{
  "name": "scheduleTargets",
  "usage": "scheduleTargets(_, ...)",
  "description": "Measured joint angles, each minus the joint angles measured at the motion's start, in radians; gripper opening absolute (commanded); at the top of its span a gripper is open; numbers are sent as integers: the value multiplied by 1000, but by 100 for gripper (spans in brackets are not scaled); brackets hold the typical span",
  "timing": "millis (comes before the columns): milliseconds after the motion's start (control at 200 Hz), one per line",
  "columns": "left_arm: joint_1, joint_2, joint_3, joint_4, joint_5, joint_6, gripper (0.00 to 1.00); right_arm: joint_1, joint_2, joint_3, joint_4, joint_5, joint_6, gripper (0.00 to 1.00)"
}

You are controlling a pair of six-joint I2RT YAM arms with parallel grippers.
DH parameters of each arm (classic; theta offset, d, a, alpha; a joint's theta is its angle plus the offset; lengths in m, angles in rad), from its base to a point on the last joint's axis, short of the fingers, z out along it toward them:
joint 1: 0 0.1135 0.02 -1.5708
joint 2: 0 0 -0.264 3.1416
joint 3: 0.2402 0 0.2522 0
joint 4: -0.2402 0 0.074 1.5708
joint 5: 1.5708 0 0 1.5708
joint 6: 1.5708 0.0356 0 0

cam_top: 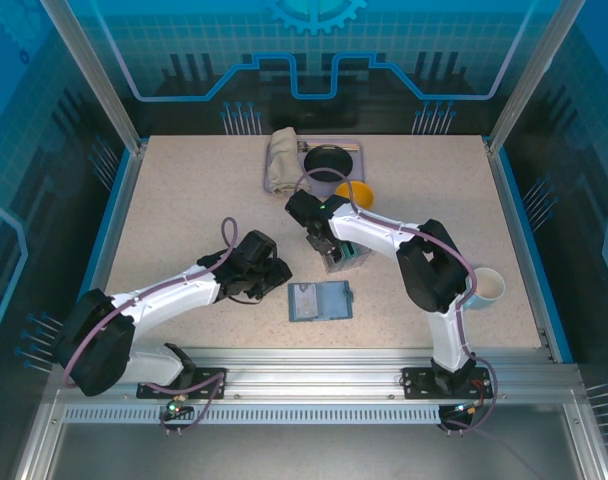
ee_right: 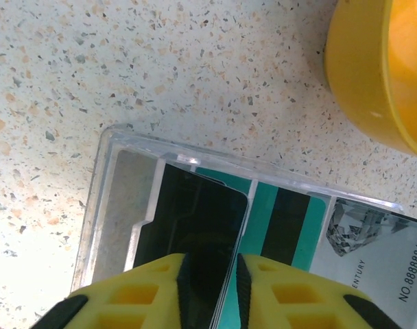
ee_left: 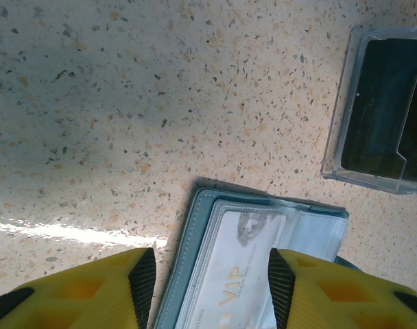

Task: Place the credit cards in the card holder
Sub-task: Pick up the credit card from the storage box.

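We're looking down on a speckled beige table [cam_top: 184, 200] inside a blue-lit enclosure. We're counting one card holder [cam_top: 320, 300], lying open near the front edge between the two arms, with one VIP card [ee_left: 236, 267] sitting in its pocket. One clear case [ee_right: 105, 205] is lying just behind it, and we're seeing three credit cards in there: a dark card [ee_right: 195, 219], a green card [ee_right: 261, 226] and a pale card [ee_right: 373, 253]. The right gripper [ee_right: 210, 288] is closing on the dark card. The left gripper [ee_left: 212, 281] is hovering over the holder, half open. One yellow bowl [cam_top: 356, 193] and one white cup [cam_top: 487, 287] are standing by.
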Motion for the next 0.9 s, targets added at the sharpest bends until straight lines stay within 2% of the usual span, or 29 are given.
scheduleTargets(145, 0, 0, 0, 0, 2, 0, 50, 0, 0, 0, 0, -2, 2, 15)
scheduleTargets(305, 0, 0, 0, 0, 2, 0, 50, 0, -8, 0, 0, -3, 0, 13)
scheduleTargets(385, 0, 0, 0, 0, 2, 0, 50, 0, -16, 0, 0, -3, 0, 8)
scheduleTargets(570, 0, 0, 0, 0, 2, 0, 50, -1, -39, -2, 0, -14, 1, 3)
scheduleTargets(895, 0, 0, 0, 1, 4, 0, 51, -29, -98, -14, 0, -103, 20, 0)
